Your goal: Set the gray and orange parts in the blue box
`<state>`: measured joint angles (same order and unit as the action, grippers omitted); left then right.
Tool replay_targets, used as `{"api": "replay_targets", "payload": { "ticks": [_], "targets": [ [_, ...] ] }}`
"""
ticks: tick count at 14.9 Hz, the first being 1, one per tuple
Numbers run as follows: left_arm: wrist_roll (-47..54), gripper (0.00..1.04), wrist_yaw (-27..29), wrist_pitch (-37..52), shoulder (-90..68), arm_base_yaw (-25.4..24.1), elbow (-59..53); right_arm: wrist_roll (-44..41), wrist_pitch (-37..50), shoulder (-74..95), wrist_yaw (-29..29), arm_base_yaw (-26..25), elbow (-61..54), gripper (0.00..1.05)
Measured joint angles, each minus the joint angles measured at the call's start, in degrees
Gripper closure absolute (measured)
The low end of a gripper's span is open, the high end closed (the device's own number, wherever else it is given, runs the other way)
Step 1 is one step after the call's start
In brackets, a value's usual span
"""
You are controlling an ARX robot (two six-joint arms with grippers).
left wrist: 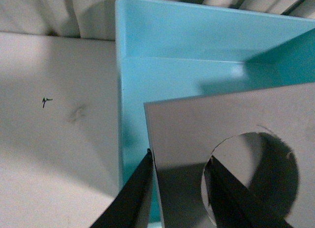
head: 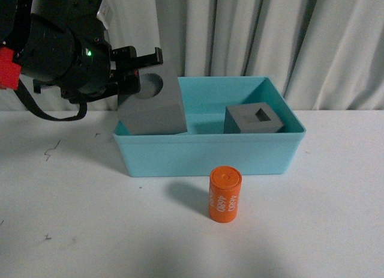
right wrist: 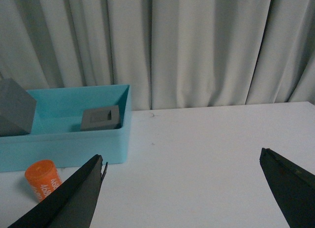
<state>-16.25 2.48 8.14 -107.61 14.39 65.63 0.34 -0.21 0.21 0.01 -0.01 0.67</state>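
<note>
Gray cube with the round recess (head: 153, 107) hangs tilted over the blue box (head: 204, 152) at its left end, pinched by the left hand (left wrist: 180, 156). Next likely: lower it, then release. The right hand (right wrist: 182, 156) gapes wide, empty.

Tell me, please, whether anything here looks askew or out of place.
The gray cube with the round recess is tilted at the left end of the blue box, pinched by the left gripper with one finger inside the recess. The other gray cube sits flat inside; the orange cylinder stands outside the box.
</note>
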Motion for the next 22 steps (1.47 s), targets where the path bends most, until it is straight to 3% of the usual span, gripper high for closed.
{"api": "replay_targets", "payload": {
  "ticks": [2, 4, 8, 12, 14, 17, 19, 20, 21, 22],
  "targets": [
    [-0.3, 0.58, -0.3, 0.5, 1.6, -0.7, -3.0, 0.0, 0.0, 0.0, 0.0, 0.0, 0.0, 0.06],
    [-0.5, 0.53, -0.5, 0.3, 2.9, -0.9, -4.5, 0.0, 0.0, 0.0, 0.0, 0.0, 0.0, 0.06],
    [-8.4, 0.08, -5.3, -3.8, 28.5, -8.0, -22.5, 0.0, 0.0, 0.0, 0.0, 0.0, 0.0, 0.06],
    [-14.1, 0.07, -9.0, -23.0, 59.8, -20.9, -44.0, 0.0, 0.0, 0.0, 0.0, 0.0, 0.0, 0.06],
    [-15.3, 0.07, -12.2, -31.6, 73.6, -27.0, -48.3, 0.0, 0.0, 0.0, 0.0, 0.0, 0.0, 0.06],
    [-15.4, 0.07, -17.1, -34.3, 81.6, -34.8, -48.7, 0.0, 0.0, 0.0, 0.0, 0.0, 0.0, 0.06],
    [-14.7, 0.07, -18.6, -35.7, 82.5, -36.7, -48.7, 0.0, 0.0, 0.0, 0.0, 0.0, 0.0, 0.06],
    [-11.3, 0.11, -20.9, -26.9, 85.2, -37.4, -51.8, 0.0, 0.0, 0.0, 0.0, 0.0, 0.0, 0.06],
    [-4.2, 0.22, -22.9, -16.7, 94.4, -37.1, -58.2, 0.0, 0.1, 0.0, 0.0, 0.0, 0.0, 0.06],
    [2.9, 0.33, -21.9, -9.4, 101.0, -34.0, -62.3, 0.0, -0.2, 0.0, 0.0, 0.0, 0.0, 0.06]
  ]
}}
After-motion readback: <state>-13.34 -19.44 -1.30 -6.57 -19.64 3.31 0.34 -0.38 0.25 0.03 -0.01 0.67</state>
